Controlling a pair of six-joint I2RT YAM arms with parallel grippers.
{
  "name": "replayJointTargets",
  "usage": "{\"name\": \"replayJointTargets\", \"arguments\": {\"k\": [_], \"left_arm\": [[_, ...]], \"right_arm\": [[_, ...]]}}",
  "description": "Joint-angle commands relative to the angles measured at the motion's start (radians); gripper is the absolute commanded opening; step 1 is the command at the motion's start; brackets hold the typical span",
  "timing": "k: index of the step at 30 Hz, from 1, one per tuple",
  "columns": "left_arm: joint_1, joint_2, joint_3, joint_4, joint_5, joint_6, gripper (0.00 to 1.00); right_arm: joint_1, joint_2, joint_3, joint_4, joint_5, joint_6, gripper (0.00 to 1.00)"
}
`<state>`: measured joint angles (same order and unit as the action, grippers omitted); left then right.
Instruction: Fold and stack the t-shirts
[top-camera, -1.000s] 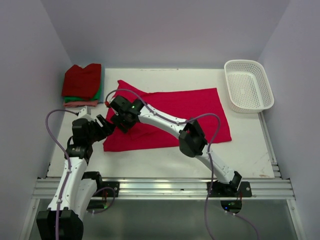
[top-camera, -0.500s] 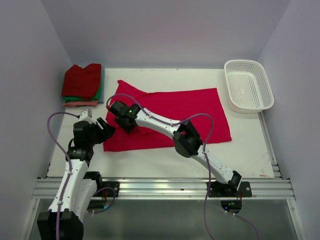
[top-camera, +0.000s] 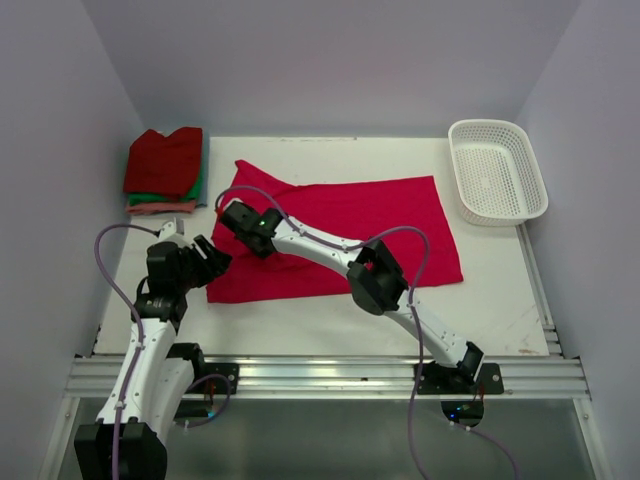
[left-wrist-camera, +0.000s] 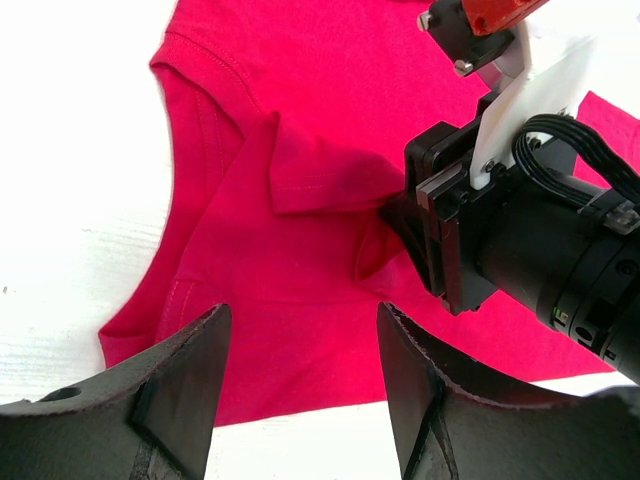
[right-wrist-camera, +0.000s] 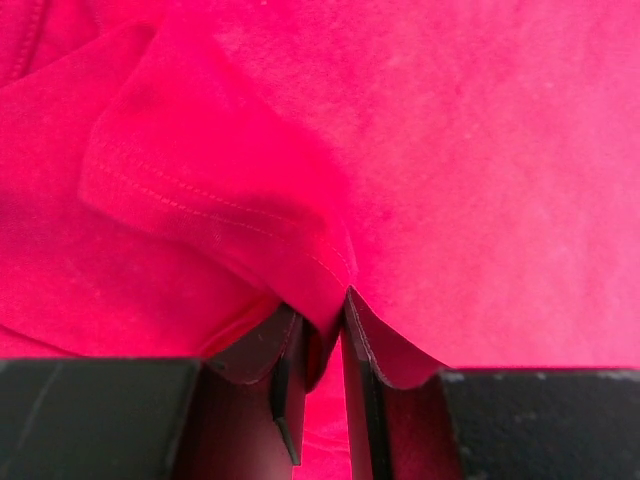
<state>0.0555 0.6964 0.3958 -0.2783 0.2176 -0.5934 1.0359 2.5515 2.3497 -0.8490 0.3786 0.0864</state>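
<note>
A crimson-pink t-shirt (top-camera: 350, 232) lies spread flat across the table. My right gripper (top-camera: 238, 216) reaches over to the shirt's left end. Its jaws are shut on a raised fold of the short sleeve (right-wrist-camera: 230, 190), and cloth shows pinched between the fingertips (right-wrist-camera: 352, 320). My left gripper (left-wrist-camera: 305, 400) hovers open over the shirt's near left hem (left-wrist-camera: 250, 395) with nothing between its fingers. It faces the right gripper (left-wrist-camera: 440, 235) from close by. Folded t-shirts sit in a stack (top-camera: 165, 165) at the back left, dark red on top, with green and salmon pink beneath.
A white lattice basket (top-camera: 497, 170) stands at the back right corner. The stack of folded shirts lies just behind my left arm (top-camera: 160, 290). The right arm (top-camera: 375, 275) stretches diagonally across the spread shirt. Grey walls close in on both sides.
The right gripper's jaws have closed onto the sleeve fold after moving slightly down. The left gripper stayed almost in place and narrowed slightly.
</note>
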Motion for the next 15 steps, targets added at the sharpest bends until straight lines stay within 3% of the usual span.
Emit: {"name": "replayJointTargets", "arguments": {"k": [1,10,15], "left_arm": [[-0.006,0.002,-0.003,0.025,0.022,-0.011,0.63],[-0.008,0.058,-0.012,0.057,0.072,0.004,0.63],[-0.019,0.138,-0.029,0.113,0.14,0.014,0.63]], "right_arm": [[0.003,-0.094,-0.001,0.031,0.069,-0.033,0.23],[-0.034,-0.111,-0.015,0.024,0.085,-0.048,0.37],[-0.056,-0.12,-0.03,0.031,0.088,-0.051,0.39]]}}
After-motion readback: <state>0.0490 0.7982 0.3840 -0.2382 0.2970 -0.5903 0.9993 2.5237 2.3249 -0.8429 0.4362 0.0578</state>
